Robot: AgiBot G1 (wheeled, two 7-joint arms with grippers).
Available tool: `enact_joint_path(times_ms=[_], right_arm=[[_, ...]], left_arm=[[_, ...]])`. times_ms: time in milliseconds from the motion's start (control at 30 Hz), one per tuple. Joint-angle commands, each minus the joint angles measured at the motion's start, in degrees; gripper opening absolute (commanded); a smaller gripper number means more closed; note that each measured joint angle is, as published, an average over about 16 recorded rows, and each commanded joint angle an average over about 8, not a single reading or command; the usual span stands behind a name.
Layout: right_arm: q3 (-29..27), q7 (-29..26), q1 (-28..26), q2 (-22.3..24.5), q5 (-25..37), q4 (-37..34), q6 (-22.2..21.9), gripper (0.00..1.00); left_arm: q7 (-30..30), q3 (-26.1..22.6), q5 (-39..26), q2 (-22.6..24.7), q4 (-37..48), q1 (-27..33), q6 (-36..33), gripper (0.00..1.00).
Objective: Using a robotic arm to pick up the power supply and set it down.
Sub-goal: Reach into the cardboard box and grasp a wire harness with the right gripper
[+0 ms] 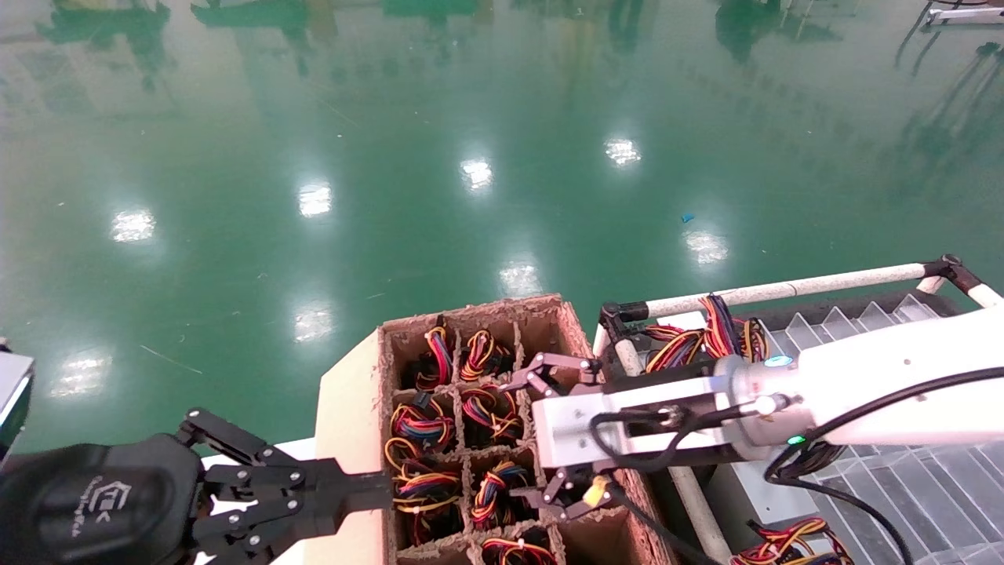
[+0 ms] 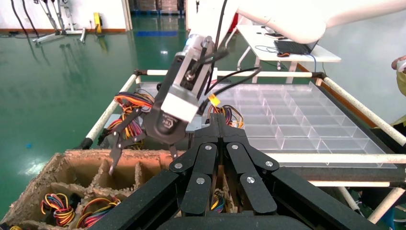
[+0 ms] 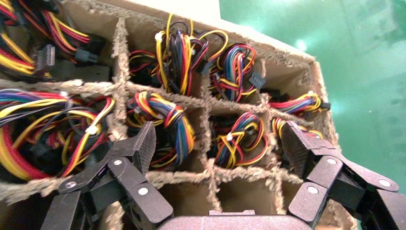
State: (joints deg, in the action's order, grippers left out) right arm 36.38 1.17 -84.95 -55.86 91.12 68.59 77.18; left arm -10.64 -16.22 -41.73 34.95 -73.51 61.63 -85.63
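The power supplies stand in the cells of a divided cardboard box (image 1: 408, 333), and only their tied wire bundles (image 1: 492, 484) show; the grey bodies are hidden. My right gripper (image 1: 527, 439) hangs open just above the box's right-hand cells. In the right wrist view its fingers (image 3: 142, 143) straddle two cells, and a bundle of red, yellow and blue wires (image 3: 239, 139) lies between them, untouched. My left gripper (image 1: 380, 488) is shut and empty, its tip at the box's left wall. From the left wrist the shut left gripper (image 2: 218, 119) points toward the right gripper (image 2: 143, 155).
A clear compartment tray (image 1: 925, 486) lies to the right inside a white pipe frame (image 1: 784, 289). More wire bundles rest at its near corner (image 1: 706, 337) and at the bottom edge (image 1: 792, 545). Some of the box's nearest cells (image 3: 239, 196) hold wire bundles. Green floor lies beyond.
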Motion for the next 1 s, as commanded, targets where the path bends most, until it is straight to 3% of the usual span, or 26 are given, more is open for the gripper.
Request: enact_joint_path(times_ms=[33,167,233,1000], right_arm=[[0.4,0.5,0.0,-0.8,1.0,0.4,-0.7,0.0],[1.7,0.4,-0.8,-1.9,3.1,0.4,-0.3,0.0],[2.2,0.3,-1.2,-2.3,3.9,0.4,-0.1,0.0],[4.0,-2.0,-1.6,-3.5,6.4,0.0,1.1,0.0]], left_arm=[[0.0,0.0,0.0,0.0,0.0,0.0,0.0,0.58],[0.0,0.0,0.0,0.0,0.0,0.0,0.0,0.9],[0.0,0.0,0.0,0.0,0.0,0.0,0.0,1.0],[0.1,-0.1,0.1,-0.1,0.0,0.0,0.1,1.0]])
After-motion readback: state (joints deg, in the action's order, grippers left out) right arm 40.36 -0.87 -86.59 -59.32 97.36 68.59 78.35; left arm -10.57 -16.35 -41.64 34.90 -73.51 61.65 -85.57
